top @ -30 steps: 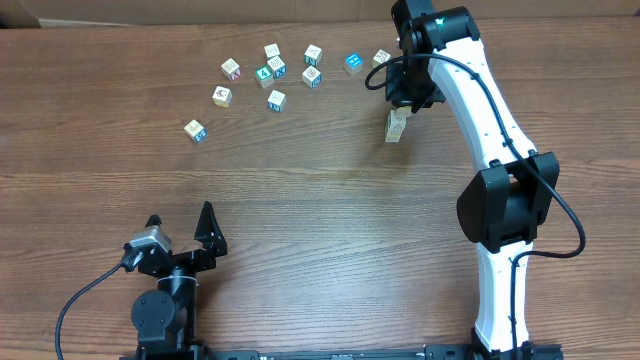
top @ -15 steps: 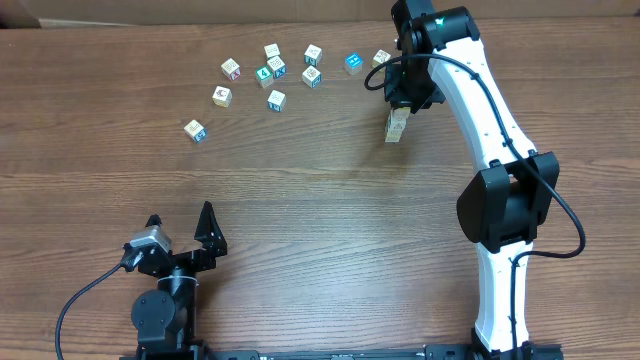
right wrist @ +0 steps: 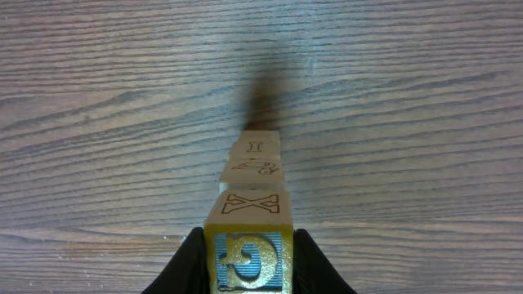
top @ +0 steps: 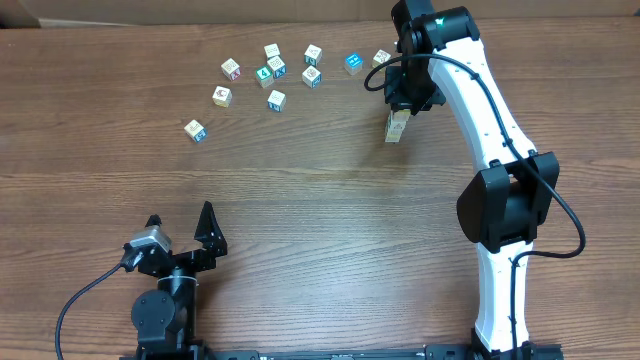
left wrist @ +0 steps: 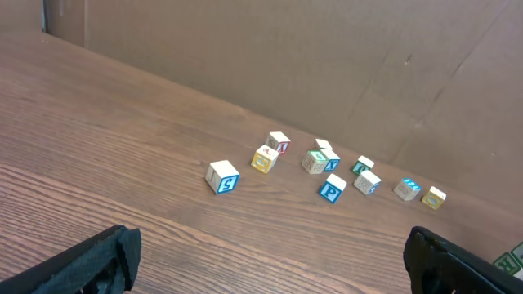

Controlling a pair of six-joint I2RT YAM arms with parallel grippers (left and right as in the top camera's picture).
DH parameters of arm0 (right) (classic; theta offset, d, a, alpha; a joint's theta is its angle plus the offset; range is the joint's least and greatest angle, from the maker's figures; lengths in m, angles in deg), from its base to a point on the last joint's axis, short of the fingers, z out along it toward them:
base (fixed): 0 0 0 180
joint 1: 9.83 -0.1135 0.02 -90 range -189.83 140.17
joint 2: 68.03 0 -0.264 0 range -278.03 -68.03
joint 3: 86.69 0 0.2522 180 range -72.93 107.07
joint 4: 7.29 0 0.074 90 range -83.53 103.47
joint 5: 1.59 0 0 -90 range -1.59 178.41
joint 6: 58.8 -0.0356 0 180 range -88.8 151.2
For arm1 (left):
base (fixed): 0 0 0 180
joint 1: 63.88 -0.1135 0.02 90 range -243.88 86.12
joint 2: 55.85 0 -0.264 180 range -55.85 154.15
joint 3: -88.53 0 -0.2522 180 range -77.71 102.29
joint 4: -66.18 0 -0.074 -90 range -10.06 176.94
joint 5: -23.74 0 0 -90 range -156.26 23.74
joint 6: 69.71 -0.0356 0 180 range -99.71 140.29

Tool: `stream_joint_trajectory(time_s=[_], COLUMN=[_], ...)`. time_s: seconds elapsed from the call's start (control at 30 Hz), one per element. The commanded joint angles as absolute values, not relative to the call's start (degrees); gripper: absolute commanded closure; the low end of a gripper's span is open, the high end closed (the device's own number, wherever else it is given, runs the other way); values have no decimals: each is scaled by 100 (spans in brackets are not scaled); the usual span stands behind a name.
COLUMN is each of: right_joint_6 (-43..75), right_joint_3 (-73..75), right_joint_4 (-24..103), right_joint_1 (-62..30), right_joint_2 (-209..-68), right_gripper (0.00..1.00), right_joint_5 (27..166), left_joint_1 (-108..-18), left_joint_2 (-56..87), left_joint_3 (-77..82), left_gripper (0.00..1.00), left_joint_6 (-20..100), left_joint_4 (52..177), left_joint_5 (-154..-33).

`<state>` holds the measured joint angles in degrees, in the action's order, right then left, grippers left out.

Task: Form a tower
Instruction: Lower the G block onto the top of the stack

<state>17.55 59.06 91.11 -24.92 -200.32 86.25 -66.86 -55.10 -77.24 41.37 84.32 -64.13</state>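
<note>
From overhead, the right gripper (top: pixel 404 100) hid the upper part of the tower (top: pixel 397 130), and the prints on the loose cubes (top: pixel 277 68) were too small to read. In the right wrist view, the top cube (right wrist: pixel 249 245) and the fingers (right wrist: pixel 186 265) flanking it were cut off by the bottom edge, and the lower cubes showed only slivers. In the left wrist view, the left gripper (left wrist: pixel 268 245) appeared only as two dark, blurred finger ends clipped at the lower corners.
</note>
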Motion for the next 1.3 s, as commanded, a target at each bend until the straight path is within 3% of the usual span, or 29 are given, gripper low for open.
stream_joint_trajectory(time_s=[0.0,1.27], right_joint_6=[1772,1600], right_joint_3=[5899,5646], right_joint_4=[9098,8818], right_joint_1=[-2510,-2508], right_joint_2=[-20021,-20026], right_gripper=[79,79], right_joint_5=[8721,8461], left_joint_1=[-6669,-6669], left_joint_2=[-5553,-5556], left_joint_3=[-7744,-7744], left_gripper=[1,0], left_joint_6=[4172,4172], left_joint_4=[8421,8421], left_joint_5=[-6442,-6442])
